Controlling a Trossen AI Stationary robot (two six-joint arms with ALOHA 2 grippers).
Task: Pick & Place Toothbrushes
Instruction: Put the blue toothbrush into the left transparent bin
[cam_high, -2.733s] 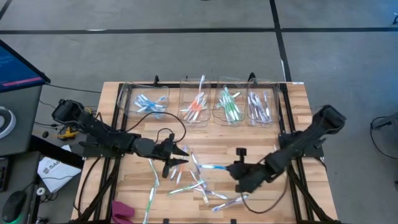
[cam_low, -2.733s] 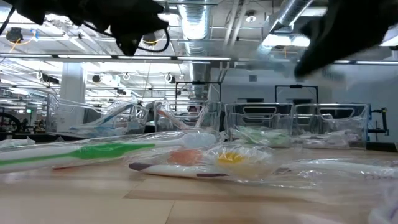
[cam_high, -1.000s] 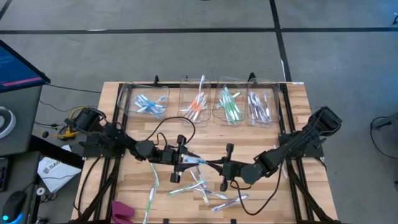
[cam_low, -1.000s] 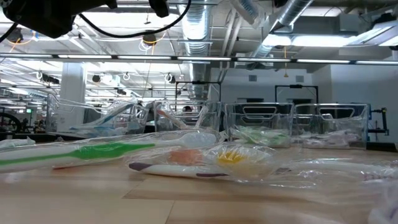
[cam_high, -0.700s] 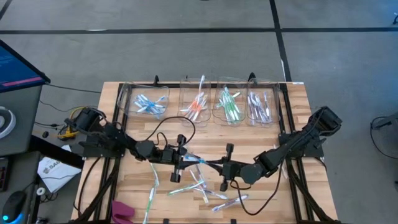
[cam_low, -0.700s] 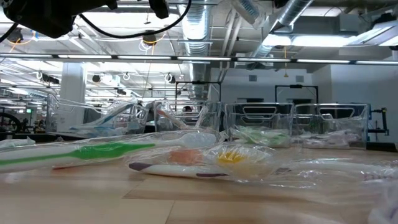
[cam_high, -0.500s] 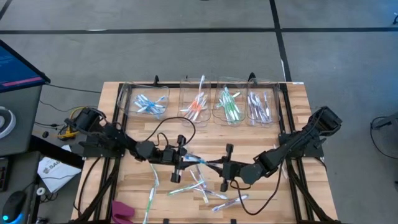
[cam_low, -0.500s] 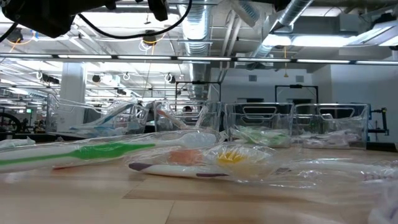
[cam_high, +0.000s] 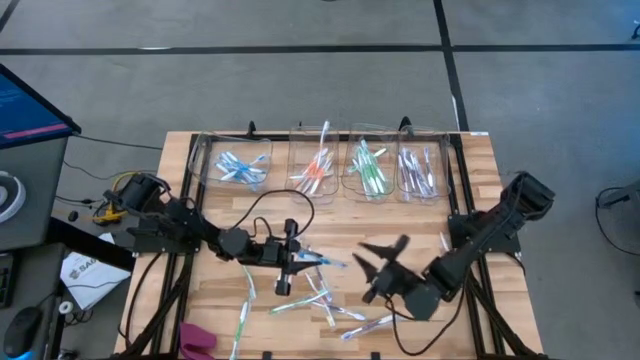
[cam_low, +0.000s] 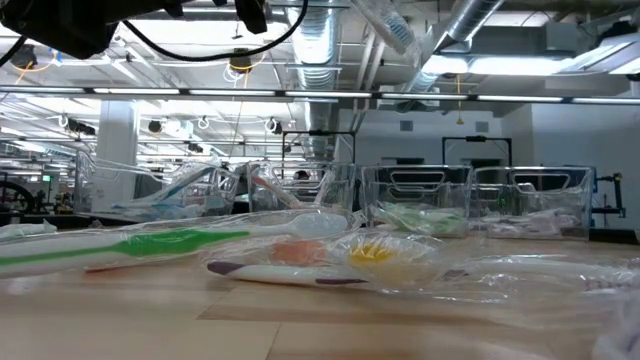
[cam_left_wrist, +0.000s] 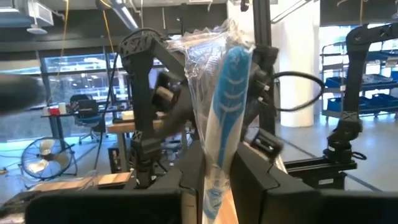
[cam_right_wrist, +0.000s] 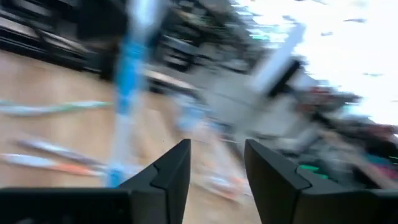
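One blue toothbrush (cam_left_wrist: 222, 118) in clear wrap is pinched upright in the left gripper (cam_high: 296, 262) at centre frame, above roughly eight loose toothbrushes (cam_high: 325, 303) on the bench (cam_high: 470, 190); exact count is unclear as they overlap. Four clear bins (cam_high: 324, 160) line the upper edge. The right gripper (cam_high: 372, 263), a second ago meeting the left at the brush, has pulled back lower right, fingers spread and empty; its wrist view is blurred.

We see the left gripper (cam_left_wrist: 219, 186) pinching a blue toothbrush (cam_left_wrist: 227, 106) in a crinkly clear wrapper (cam_left_wrist: 202, 68). The brush stands up between the two dark fingers (cam_left_wrist: 186, 193). Just behind it is the other dark arm (cam_left_wrist: 146, 99). Far off are shelves (cam_left_wrist: 373, 68) and a fan (cam_left_wrist: 31, 168).
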